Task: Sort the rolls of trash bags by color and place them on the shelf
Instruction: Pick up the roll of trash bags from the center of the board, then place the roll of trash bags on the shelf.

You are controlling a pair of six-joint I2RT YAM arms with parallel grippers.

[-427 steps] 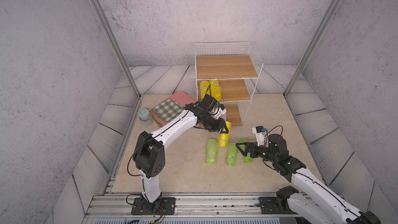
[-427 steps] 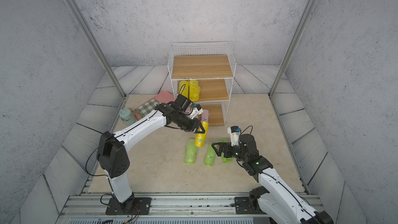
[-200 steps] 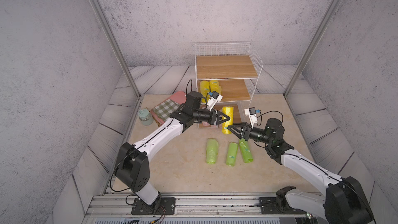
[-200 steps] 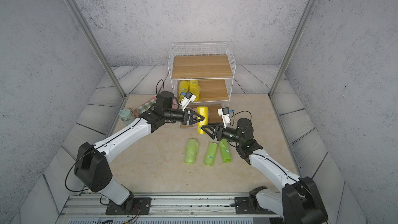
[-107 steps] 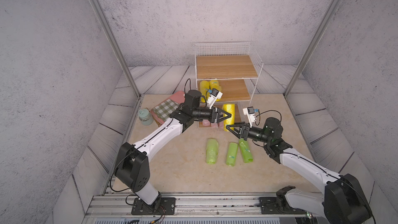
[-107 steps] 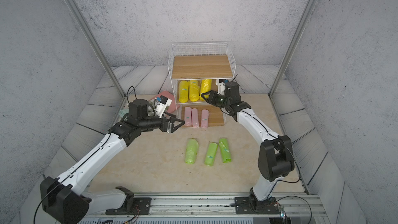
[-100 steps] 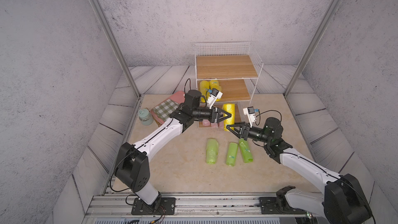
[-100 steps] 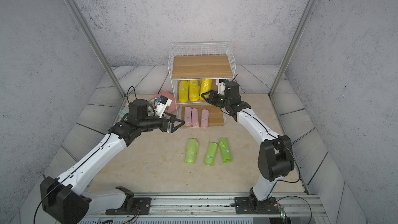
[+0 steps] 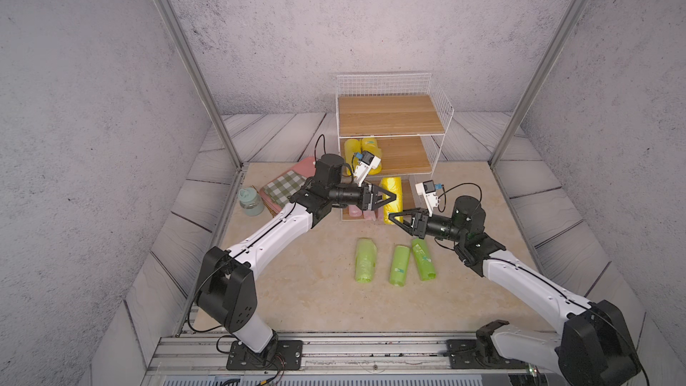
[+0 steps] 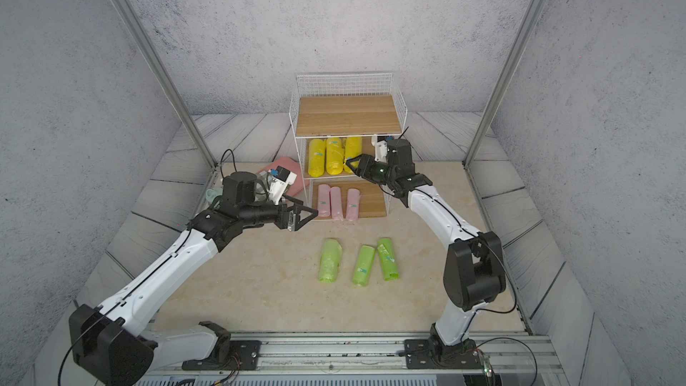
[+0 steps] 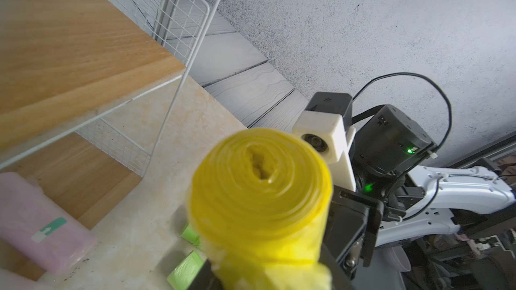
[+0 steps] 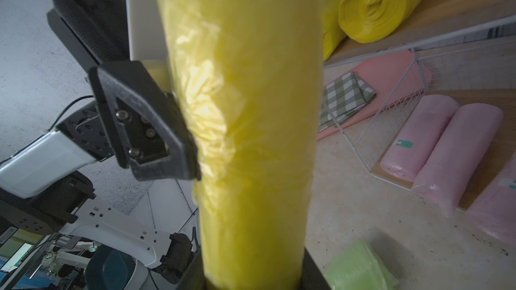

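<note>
A yellow roll (image 9: 393,198) hangs upright in front of the shelf (image 9: 389,116), gripped from both sides. My left gripper (image 9: 391,200) is starting to open on its upper part; one of the left fingers (image 12: 156,135) presses into its side. My right gripper (image 9: 394,217) is shut round its lower end (image 12: 251,218). The left wrist view shows the roll (image 11: 262,191) end-on. Two yellow rolls (image 9: 362,152) lie on the middle board. Pink rolls (image 12: 435,140) lie on the bottom board. Three green rolls (image 9: 399,265) lie on the floor, seen in both top views (image 10: 362,264).
A green-checked cloth (image 9: 282,185) lies on a pink tray (image 9: 304,163) left of the shelf, with a teal jar (image 9: 250,202) beside it. The shelf's white wire sides (image 9: 440,113) stand close behind both grippers. Metal frame posts (image 9: 193,68) flank the floor.
My right gripper has moved in under the yellow roll and closed on its lower end. The left gripper has lifted the roll in front of the shelf.
</note>
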